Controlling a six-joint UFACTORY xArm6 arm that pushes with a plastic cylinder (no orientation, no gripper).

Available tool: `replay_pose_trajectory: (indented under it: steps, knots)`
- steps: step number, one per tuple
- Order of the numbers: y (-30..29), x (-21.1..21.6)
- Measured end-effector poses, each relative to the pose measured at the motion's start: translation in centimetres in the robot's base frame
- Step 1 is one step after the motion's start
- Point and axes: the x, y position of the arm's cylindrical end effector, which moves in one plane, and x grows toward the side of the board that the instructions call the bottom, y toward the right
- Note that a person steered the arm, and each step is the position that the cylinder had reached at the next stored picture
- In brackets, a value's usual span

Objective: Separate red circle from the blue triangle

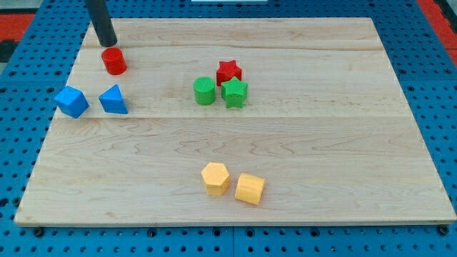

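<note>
The red circle (113,61) lies near the view's top left of the wooden board (300,143). The blue triangle (113,100) lies just below it, a short gap apart. My tip (107,43) stands right above the red circle, at or very near its top edge. The rod rises toward the view's top left.
A blue cube-like block (72,101) lies left of the blue triangle. A red star (229,71), a green star (234,92) and a green circle (204,91) cluster at the centre top. A yellow hexagon (215,178) and a yellow block (250,188) lie at the bottom centre.
</note>
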Motion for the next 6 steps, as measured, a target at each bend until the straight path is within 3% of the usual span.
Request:
replay_pose_trajectory:
  steps: [1, 2, 3, 4, 5, 6]
  knots:
    - [0.1, 0.9]
    - [6.6, 5.9]
    - [10.1, 7.6]
    - [-0.2, 6.4]
    - [-4.9, 8.5]
    - [1.5, 13.0]
